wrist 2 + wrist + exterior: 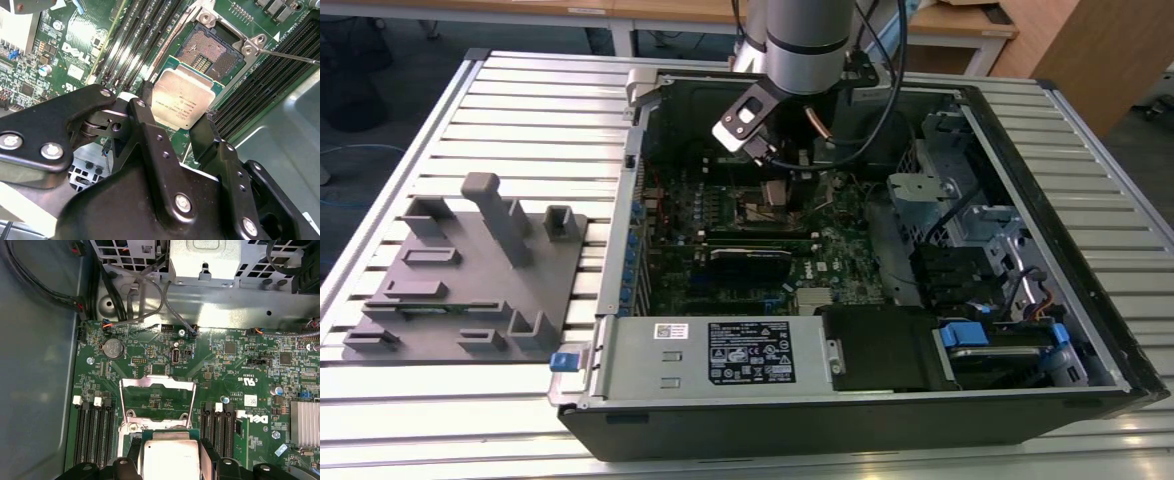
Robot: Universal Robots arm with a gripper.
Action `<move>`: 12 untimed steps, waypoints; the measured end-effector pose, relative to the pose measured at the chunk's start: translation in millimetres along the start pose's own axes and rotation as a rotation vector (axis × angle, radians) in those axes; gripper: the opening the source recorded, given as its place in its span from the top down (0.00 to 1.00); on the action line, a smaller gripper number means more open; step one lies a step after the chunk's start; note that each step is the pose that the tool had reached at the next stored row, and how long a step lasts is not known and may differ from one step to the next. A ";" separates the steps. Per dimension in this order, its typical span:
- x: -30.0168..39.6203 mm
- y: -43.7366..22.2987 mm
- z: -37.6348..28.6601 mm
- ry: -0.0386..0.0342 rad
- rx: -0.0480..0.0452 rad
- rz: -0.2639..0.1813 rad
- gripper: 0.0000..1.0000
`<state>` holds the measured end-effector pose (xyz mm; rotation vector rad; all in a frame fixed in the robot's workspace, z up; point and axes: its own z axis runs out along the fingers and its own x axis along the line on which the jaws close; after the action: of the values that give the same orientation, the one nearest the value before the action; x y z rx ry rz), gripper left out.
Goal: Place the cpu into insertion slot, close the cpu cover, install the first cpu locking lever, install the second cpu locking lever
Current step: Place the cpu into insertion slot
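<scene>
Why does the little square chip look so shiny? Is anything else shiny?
In the second wrist view light glares off the chip held in the gripper; in the first wrist view the case wall gleams; in the exterior view the table slats shine.

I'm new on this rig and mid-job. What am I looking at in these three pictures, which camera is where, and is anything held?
The exterior view shows one robot arm reaching into an open computer case on a slatted table, with a grey fixture block beside it. Both wrist views ride on the arm and look at the motherboard. There the gripper holds the cpu by two edges, close to the insertion slot, not yet seated. The cpu cover stands open.
</scene>
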<state>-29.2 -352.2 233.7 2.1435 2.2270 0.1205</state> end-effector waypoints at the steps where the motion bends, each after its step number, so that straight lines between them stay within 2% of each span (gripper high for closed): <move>1: 0.0 0.0 0.0 0.0001 0.0000 0.000 0.46; 12: 0.2 -2.7 0.6 0.0000 0.0000 0.001 0.46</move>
<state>-31.8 -352.0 232.9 2.1443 2.2263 0.1206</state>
